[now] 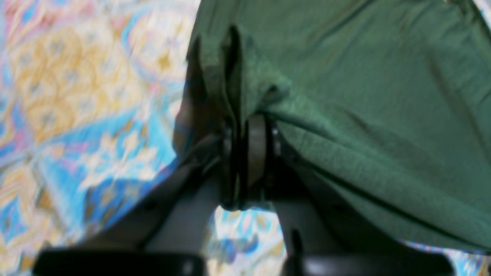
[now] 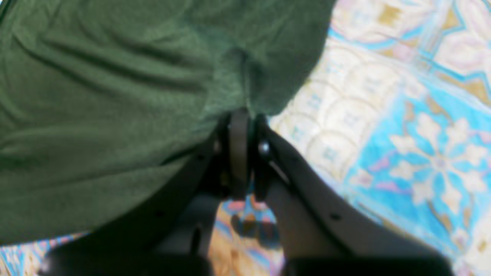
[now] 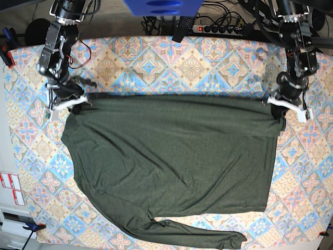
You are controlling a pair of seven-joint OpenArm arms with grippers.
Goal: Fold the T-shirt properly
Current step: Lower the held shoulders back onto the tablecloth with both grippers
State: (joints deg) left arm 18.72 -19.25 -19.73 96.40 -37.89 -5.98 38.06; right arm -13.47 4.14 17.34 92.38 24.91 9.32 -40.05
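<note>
Sleeve farthest from me, shirt (image 3: 171, 161) flat on patterned cloth (image 3: 156, 62).
I see its top fold running side to side; left gripper (image 1: 245, 119) and right gripper (image 2: 241, 115) each pinch a corner.

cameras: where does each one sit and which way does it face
Left wrist: rides the left arm, looks along its end effector, shut on the T-shirt edge, patterned cloth beyond.
Right wrist: rides the right arm, looks along its end effector, pinching the same shirt.
Base: overhead, facing down at the spread shirt with both arms at its near corners.
Shared: every view shows shirt and cloth.
</note>
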